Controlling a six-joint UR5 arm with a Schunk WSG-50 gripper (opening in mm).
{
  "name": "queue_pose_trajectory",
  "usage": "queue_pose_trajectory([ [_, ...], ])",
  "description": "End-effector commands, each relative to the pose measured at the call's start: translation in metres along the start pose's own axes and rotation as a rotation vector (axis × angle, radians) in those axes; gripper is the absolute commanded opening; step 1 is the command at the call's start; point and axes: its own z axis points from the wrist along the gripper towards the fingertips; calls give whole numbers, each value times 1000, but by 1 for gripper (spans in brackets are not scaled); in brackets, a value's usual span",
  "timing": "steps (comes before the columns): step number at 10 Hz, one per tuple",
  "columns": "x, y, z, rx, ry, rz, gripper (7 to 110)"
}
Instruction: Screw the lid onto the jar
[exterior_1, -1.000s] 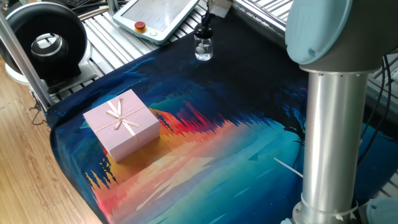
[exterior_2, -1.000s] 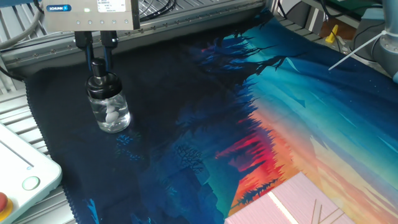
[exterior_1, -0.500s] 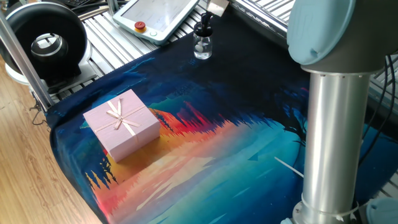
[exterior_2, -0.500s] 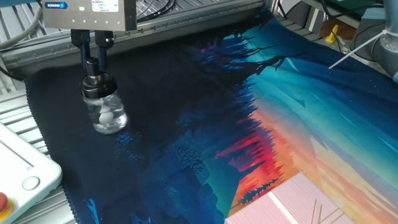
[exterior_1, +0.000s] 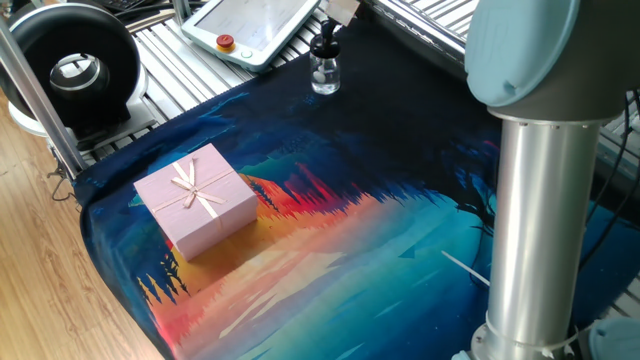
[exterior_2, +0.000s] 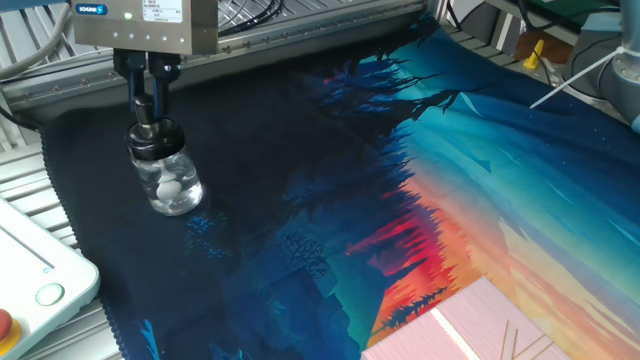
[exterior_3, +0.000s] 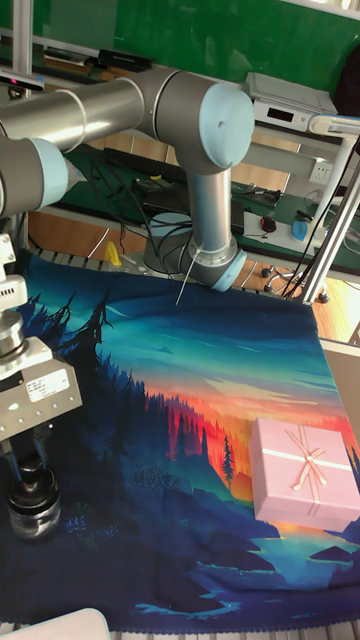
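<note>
The jar (exterior_2: 170, 183) is a tiny clear glass bottle with small white bits inside, upright on the dark corner of the printed cloth. It also shows in one fixed view as the jar (exterior_1: 324, 76) and in the tall view as the jar (exterior_3: 33, 518). The black lid (exterior_2: 155, 137) sits on its neck, bulb pointing up. My gripper (exterior_2: 149, 100) comes down at a tilt and is shut on the lid's bulb; the same gripper (exterior_1: 327, 36) and gripper (exterior_3: 31, 458) appear in the other views. The bulb is mostly hidden between the fingers.
A pink gift box (exterior_1: 197, 198) with a ribbon stands on the cloth, far from the jar. A white teach pendant (exterior_1: 255, 25) lies just beyond the cloth edge near the jar. The arm's grey column (exterior_1: 540, 200) rises at the right. A black round device (exterior_1: 75, 65) sits at the left.
The gripper and the jar with its lid have shifted slightly left in the other fixed view. The fingers still stand as close around the bulb.
</note>
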Motion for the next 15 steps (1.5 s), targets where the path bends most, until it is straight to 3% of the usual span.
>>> queue_pose_trajectory([
  [1,3,-3,-9,23,1,70,7],
  [3,-2,-13,-10,67,-21,125,7],
  [6,-2,-20,-8,97,-29,190,7],
  [15,2,-19,-16,115,-12,225,7],
])
